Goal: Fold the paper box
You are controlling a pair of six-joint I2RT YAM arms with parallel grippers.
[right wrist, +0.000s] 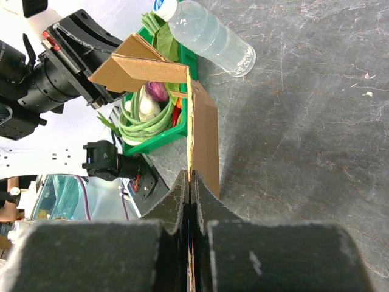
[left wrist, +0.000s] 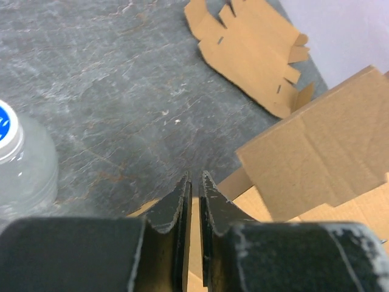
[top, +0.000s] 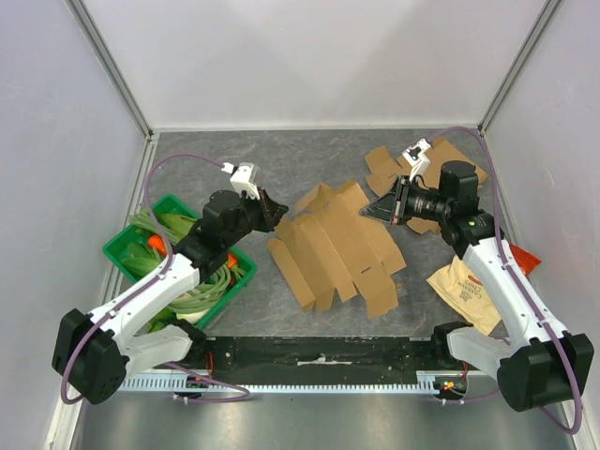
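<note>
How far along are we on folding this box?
Done: only the approach; both claws are at edges of the cardboard blank. In hand: right claw pinches one edge with a panel raised; left claw is shut and empty near the opposite edge. Left: nearly all folding; the blank is held up on a slant.

I log, off-task: green basket [top: 120, 251] of long green vegetables [top: 202, 291], table's [top: 281, 169] left edge; clear water bottle [right wrist: 209, 36] standing beside it; brown printed pouch [top: 466, 286], right edge.
</note>
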